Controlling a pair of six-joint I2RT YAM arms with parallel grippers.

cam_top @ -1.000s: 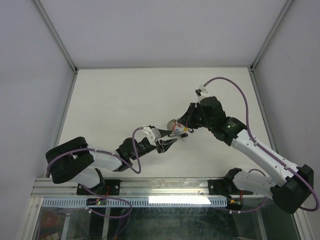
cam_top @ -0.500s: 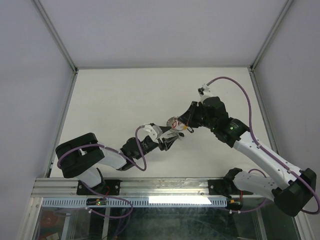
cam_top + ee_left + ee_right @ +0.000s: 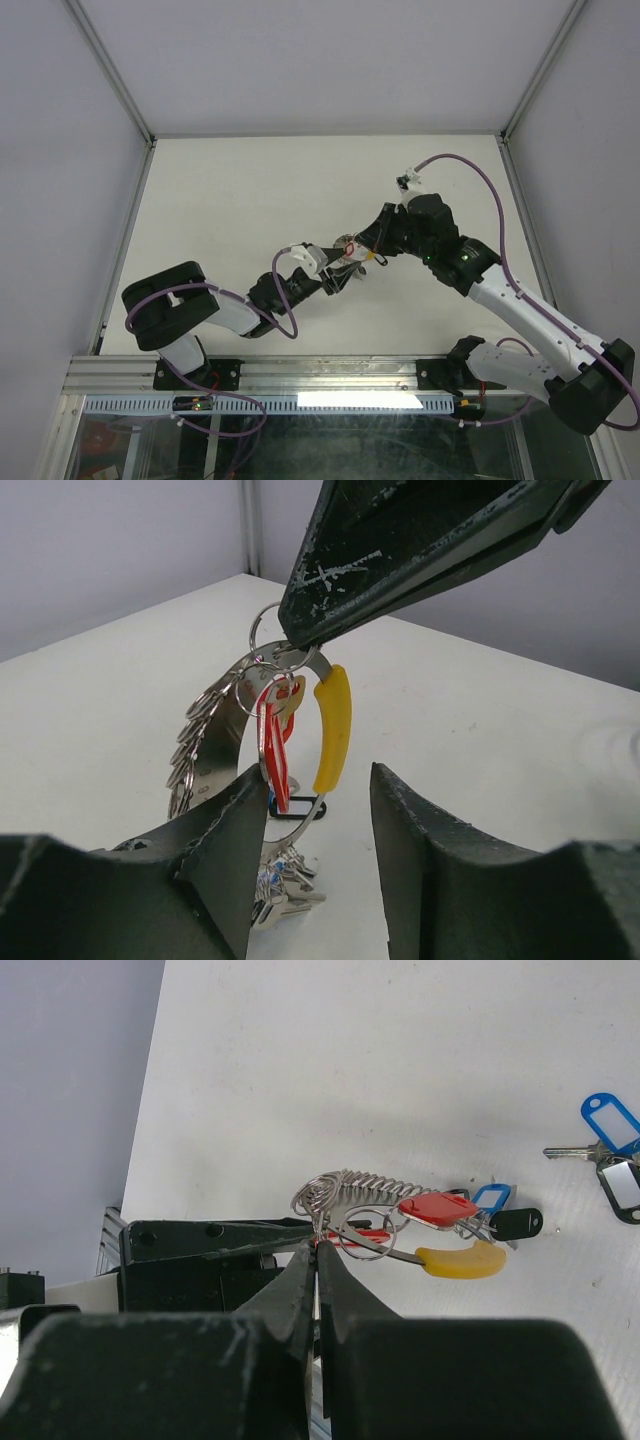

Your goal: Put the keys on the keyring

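Right claw: your right claw is pinched tight on the top of the keyring, the large thin silvery hoop with the yellow section. It holds the hoop up over the white table.
Left claw: your left claw stands wide and grips nothing. Its dark fingers sit either side of the hoop's lower arc.
Where the ring lies: it hangs straight down from the right claw, just beyond the left claw's gap. The yellow section runs top to bottom, in line with that gap.
On the hoop: a red oblong plastic tag and a cluster of small silver keys dangle at the bottom. Whether they touch the table, you cannot tell.
Off the hoop: a blue-tagged silver key and a black-tagged key lie flat on the table, well apart from the ring. So the job looks unfinished.
Nearer arm: the left one is free, so fetching probably falls to it, and it would need to back out from the hoop first.
Room: you're mid-table in the top view, every edge well off, with open surface all round.
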